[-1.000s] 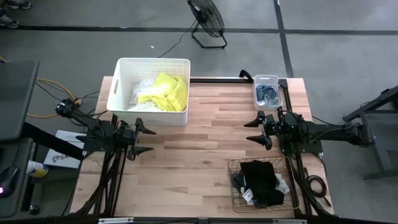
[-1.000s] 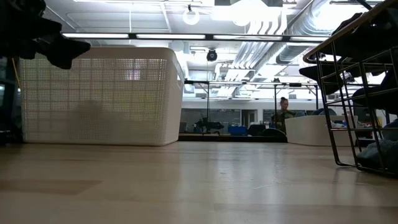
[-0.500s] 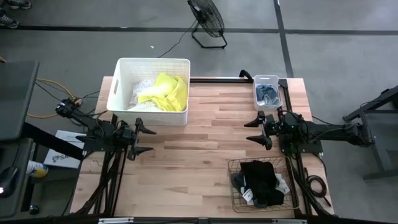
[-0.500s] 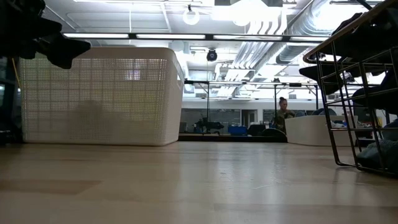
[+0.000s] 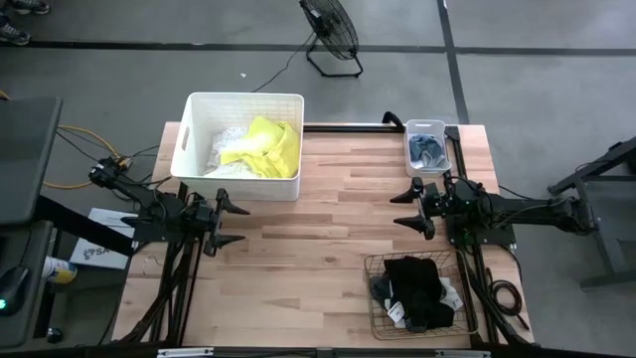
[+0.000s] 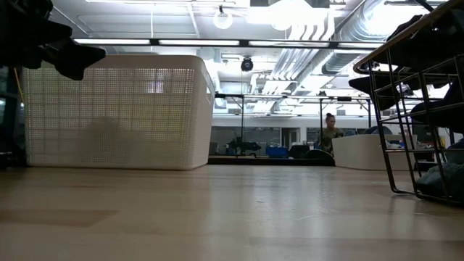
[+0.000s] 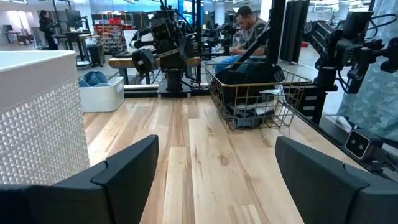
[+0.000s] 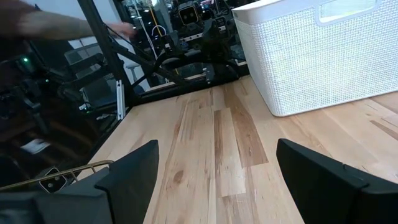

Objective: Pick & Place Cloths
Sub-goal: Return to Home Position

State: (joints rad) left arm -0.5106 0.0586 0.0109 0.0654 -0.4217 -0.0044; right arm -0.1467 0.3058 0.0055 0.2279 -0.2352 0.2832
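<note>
High view first: why does the worktop (image 5: 328, 214) look so open in the middle?

The containers sit out at its edges, I'd say so the arms can work between them. The white tub (image 5: 238, 186) is at the far left corner, with a neon yellow cloth (image 5: 273, 144) and a white cloth (image 5: 227, 151) heaped in it.

And the wire basket (image 5: 370, 298)?

Near right corner, close under the right arm, so a drop into it is a short reach. It is filled with black cloths (image 5: 412, 283) showing bits of white. The small tray (image 5: 408, 149) at the far right holds grey-blue socks (image 5: 428, 149).

So is the sorting finished?

Nothing lies loose on the wood, and this reads as a parked pose. I can't say whether the tub's contents were meant to move.

The grippers?

The left gripper (image 5: 244, 225) hangs just in front of the tub, and the right gripper (image 5: 396, 210) is between tray and basket. They face each other, well apart. Both wrist views show the fingers (image 7: 127, 171) spread wide with only wood between them, and neither holds anything.
</note>
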